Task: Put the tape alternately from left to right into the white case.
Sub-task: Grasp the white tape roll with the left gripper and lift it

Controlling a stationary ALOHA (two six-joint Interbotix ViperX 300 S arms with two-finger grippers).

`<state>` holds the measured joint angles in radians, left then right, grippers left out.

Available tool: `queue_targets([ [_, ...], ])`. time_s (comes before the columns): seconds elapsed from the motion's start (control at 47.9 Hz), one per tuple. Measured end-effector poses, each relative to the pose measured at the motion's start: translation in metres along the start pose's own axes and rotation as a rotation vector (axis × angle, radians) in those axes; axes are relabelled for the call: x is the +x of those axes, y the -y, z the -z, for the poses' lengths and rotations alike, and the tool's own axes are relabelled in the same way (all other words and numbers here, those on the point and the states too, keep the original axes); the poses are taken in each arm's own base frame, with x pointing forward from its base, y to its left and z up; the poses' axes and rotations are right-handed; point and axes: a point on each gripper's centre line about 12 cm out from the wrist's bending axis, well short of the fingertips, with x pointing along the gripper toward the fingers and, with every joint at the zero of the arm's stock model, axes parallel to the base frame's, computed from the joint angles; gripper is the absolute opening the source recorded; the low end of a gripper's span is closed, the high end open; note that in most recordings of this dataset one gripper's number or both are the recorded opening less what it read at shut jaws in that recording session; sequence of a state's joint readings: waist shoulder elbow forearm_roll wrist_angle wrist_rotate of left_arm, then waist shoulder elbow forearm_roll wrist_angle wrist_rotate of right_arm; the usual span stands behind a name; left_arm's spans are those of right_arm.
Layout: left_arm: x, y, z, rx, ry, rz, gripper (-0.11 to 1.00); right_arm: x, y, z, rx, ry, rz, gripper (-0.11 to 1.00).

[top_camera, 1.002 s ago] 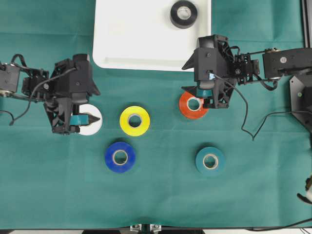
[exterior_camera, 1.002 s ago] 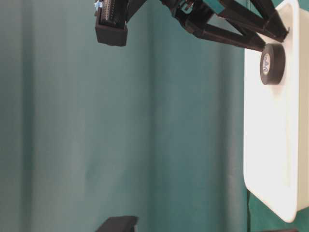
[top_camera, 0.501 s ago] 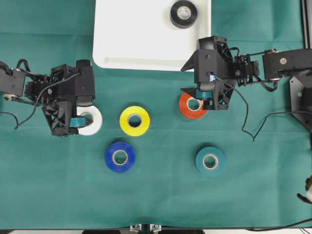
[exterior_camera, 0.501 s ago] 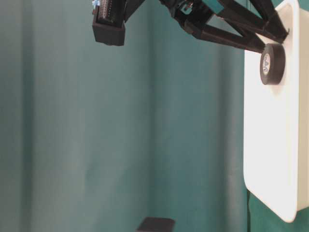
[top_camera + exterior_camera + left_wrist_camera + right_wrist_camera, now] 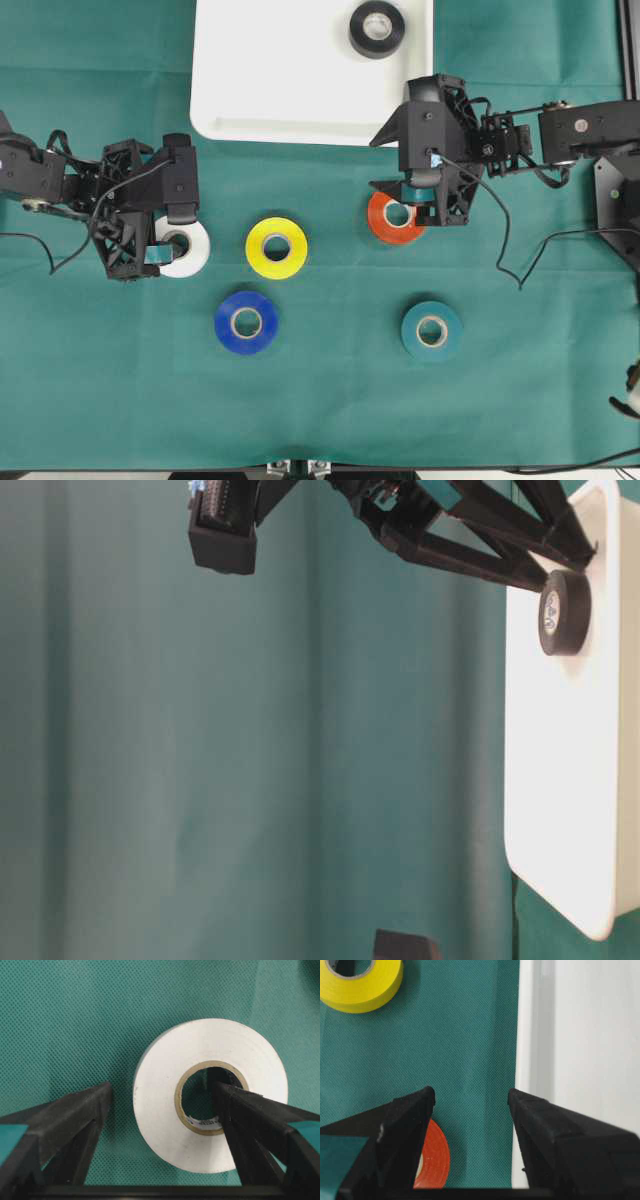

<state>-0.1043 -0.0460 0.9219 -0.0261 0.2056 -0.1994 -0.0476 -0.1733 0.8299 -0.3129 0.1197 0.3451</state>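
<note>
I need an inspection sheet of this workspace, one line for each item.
Surface: green cloth, flat.
Job's things: white case holds a black roll; white roll, yellow roll, orange roll, blue roll and teal roll lie on the cloth.
Clutter: nothing seen.
Hands: left hand open, one finger inside the white roll's hole; right hand open, empty, above the orange roll.
Cables: black cable beside the right arm.
Surroundings: metal frame at the right edge, dark equipment past the cloth's front edge.

cloth (image 5: pixel 75 1020): woven, matt | white case (image 5: pixel 290 80): smooth plastic
</note>
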Motion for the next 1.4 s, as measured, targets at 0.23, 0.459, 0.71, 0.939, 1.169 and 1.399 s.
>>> queue_targets([
  [0.23, 0.0, -0.001, 0.001, -0.003, -0.006, -0.002, 0.46, 0.0, 0.0, 0.002, 0.0, -0.005, 0.0, 0.68],
  [0.459, -0.002, -0.001, 0.003, 0.003, -0.038, -0.008, -0.01, 0.0, 0.0, 0.001, 0.0, -0.003, 0.0, 0.68],
  [0.71, -0.005, -0.001, 0.002, 0.002, -0.039, -0.008, -0.03, 0.0, -0.001, 0.002, -0.001, -0.003, -0.001, 0.68],
  [0.939, -0.017, 0.001, -0.007, 0.008, 0.01, 0.003, -0.03, 0.0, 0.0, 0.002, -0.001, -0.005, -0.001, 0.68],
  [1.169, -0.041, 0.007, -0.025, 0.012, 0.086, 0.023, -0.03, 0.001, 0.0, 0.003, -0.001, -0.008, -0.001, 0.68],
  [1.399, -0.061, 0.009, -0.034, 0.015, 0.14, 0.036, -0.03, 0.001, 0.0, 0.003, -0.001, -0.008, -0.001, 0.68],
])
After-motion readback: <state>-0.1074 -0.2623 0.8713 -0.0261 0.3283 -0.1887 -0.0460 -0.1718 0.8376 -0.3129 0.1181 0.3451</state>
